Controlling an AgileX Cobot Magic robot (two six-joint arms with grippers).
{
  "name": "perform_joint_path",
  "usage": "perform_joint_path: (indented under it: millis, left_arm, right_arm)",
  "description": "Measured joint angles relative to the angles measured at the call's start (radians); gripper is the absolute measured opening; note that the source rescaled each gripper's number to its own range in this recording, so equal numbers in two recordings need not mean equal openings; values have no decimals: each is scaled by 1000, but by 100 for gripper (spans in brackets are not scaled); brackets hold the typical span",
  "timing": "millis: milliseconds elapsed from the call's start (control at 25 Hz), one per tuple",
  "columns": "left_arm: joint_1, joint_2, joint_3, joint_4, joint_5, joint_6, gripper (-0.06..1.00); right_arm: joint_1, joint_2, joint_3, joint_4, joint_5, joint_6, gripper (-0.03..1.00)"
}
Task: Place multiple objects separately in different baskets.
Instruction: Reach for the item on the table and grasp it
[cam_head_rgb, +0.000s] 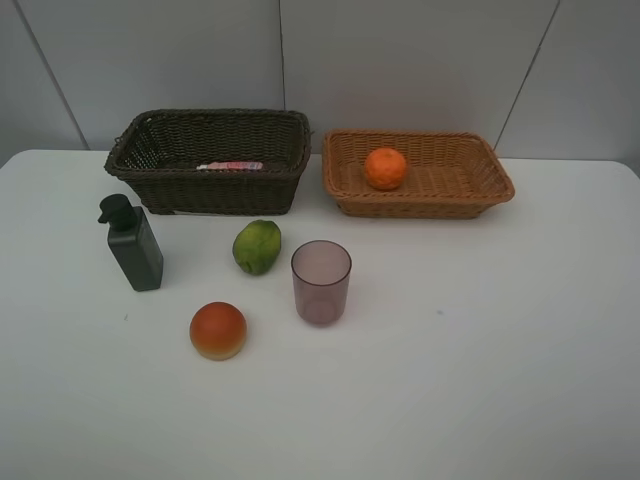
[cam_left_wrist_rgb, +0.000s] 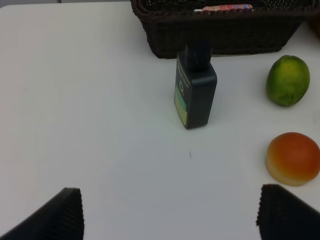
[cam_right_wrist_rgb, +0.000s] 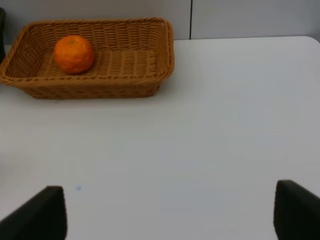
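Left hand (cam_left_wrist_rgb: 170, 210) splayed (right hand (cam_right_wrist_rgb: 172, 205) too), orange (cam_head_rgb: 385, 168) in tan basket (cam_head_rgb: 430, 207)

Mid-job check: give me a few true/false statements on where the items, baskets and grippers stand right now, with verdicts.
1. The orange lies in the tan basket. True.
2. The dark basket holds nothing. False: a small pink bottle lies in it.
3. The purple cup stands upright on the table. True.
4. The pump bottle lies on its side. False: it stands upright, in front of the dark basket.
5. The left gripper and the right gripper are open and empty. True.
6. The green fruit sits in the tan basket. False: it is on the table.
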Motion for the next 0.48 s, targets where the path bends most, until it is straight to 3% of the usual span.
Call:
perform_joint_path:
  millis: [480]
  left_arm:
    - [0, 0, 0, 0, 0, 0, 91]
  right_arm:
    - [0, 0, 0, 0, 0, 0, 79]
